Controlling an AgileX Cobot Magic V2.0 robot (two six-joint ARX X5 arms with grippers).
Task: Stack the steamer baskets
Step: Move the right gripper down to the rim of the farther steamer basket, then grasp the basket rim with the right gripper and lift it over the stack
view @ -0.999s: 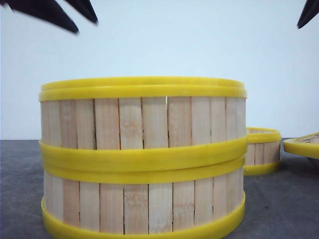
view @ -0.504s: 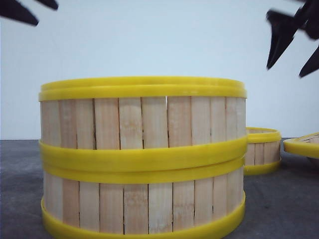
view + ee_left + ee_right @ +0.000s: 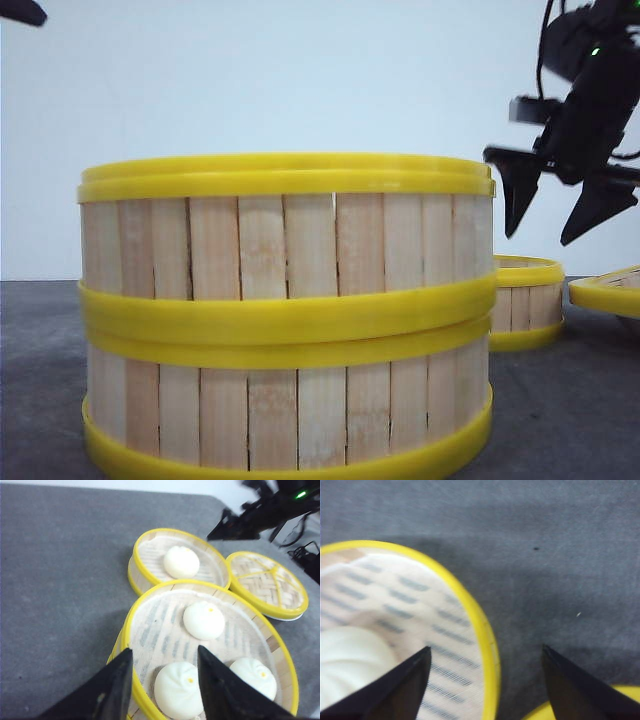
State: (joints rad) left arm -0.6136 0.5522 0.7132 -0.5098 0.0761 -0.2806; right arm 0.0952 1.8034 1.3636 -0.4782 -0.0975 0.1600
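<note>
Hiding third basket — stacked baskets, lid cropped

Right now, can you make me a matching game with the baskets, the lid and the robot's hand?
Things:
1. top basket of the stack
2. lone basket
3. lid
4. right gripper

States:
A. holds one bun
B. up in the air, fingers apart
C. holds three buns
D. flat and woven, nothing on it

Pairs: 1-C, 2-A, 3-D, 4-B
</note>
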